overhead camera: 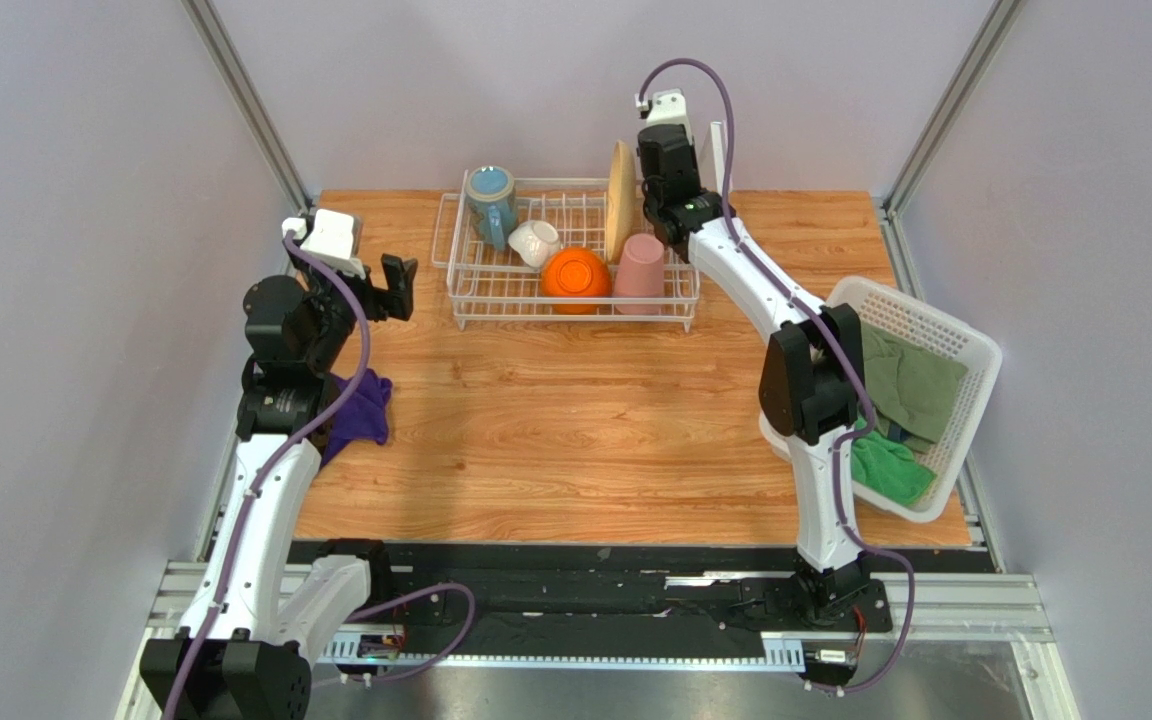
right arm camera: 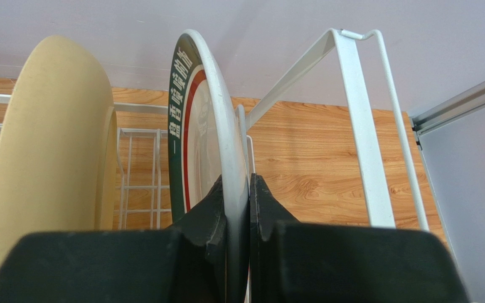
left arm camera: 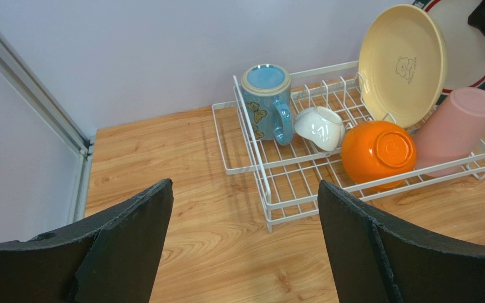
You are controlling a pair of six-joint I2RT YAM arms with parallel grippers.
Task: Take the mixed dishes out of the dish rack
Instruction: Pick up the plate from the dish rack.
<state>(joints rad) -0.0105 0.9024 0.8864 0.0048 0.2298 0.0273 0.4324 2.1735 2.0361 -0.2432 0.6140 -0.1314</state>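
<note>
Our right gripper [right arm camera: 237, 189] is pinching the top edge of the dark-rimmed plate [right arm camera: 204, 120]. One finger presses on each flat side, and the rim runs up between them.

The plate stands on its edge at the right end of the dish rack [overhead camera: 462, 278]. It is up and down, not lying flat. On one side, just beside it, stands the yellow plate [right arm camera: 49, 145], also on its edge. On the other side is the tall wire frame [right arm camera: 365, 126] at the end of the rack. So our plate is between those two, with only a little room each way. We cannot see the bottom of the plate where it sits in the wires.

We think the plate has to come straight up, along its own flat face. If it tips sideways, it may bump the yellow plate or the frame.

Our right arm is the one for this job, as it is right on the plate. Our left gripper [overhead camera: 394, 285] is well apart from it, over the table [overhead camera: 582, 435] near the left end of the rack. Its fingers are spread wide and hold nothing.

The blue mug [overhead camera: 491, 203], the white bowl [overhead camera: 536, 240], the orange bowl [overhead camera: 578, 278] and the pink cup [overhead camera: 639, 270] are all in the rack too.
</note>
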